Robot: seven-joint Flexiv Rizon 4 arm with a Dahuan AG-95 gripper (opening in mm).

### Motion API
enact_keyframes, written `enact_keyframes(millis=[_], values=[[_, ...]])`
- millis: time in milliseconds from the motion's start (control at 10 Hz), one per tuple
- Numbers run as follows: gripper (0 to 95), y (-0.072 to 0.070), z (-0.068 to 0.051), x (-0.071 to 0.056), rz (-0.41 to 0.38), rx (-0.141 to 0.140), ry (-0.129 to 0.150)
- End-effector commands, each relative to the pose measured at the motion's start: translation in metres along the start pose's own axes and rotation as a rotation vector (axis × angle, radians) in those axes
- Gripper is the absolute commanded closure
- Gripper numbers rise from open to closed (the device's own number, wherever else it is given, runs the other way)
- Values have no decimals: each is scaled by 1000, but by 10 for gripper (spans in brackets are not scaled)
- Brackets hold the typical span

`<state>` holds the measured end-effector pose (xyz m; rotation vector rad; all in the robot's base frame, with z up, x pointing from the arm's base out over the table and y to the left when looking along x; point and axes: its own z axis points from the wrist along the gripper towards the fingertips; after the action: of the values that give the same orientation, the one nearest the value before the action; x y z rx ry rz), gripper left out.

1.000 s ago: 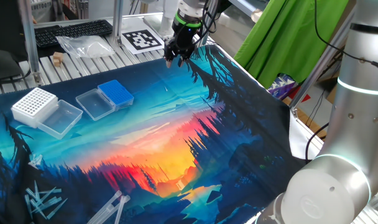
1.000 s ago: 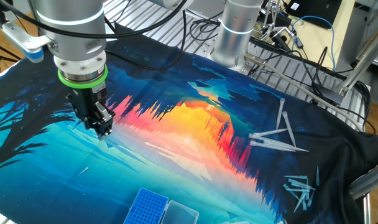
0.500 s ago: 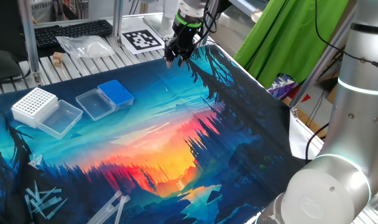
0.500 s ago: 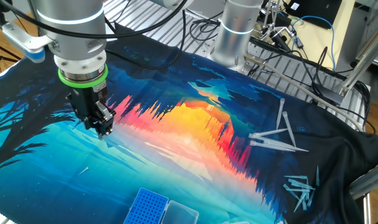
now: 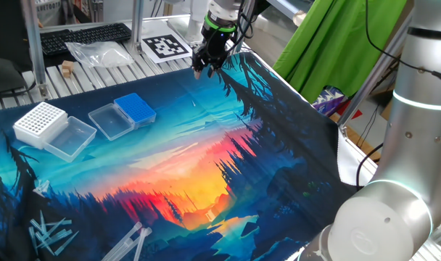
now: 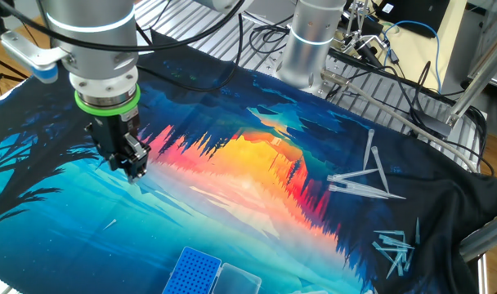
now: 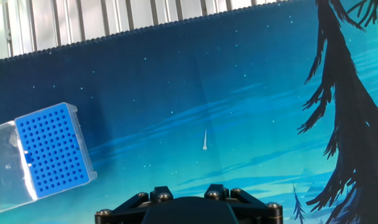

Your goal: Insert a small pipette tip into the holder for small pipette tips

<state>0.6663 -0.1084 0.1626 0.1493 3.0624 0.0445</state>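
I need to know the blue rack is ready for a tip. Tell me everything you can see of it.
The blue rack is a small rectangular plastic block whose top is a fine grid of tiny holes; none visibly holds a tip. Its clear hinged lid lies open flat beside it. It sits on the printed mat, near a larger white rack.

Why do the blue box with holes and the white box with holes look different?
The blue holder is smaller and flatter, with tiny holes packed close together; the white rack is bigger and taller, with larger holes. The blue one sits nearer the gripper. Both lie on the mat with a clear lid opened beside them.
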Motion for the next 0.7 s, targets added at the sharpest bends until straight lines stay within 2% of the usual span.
enact_keyframes(millis=[100,600,700], values=[[570,-3,2,-3,-10,0,-2],[570,-18,8,-20,-47,-6,-6],[760,-19,17,-22,-39,-16,-28]])
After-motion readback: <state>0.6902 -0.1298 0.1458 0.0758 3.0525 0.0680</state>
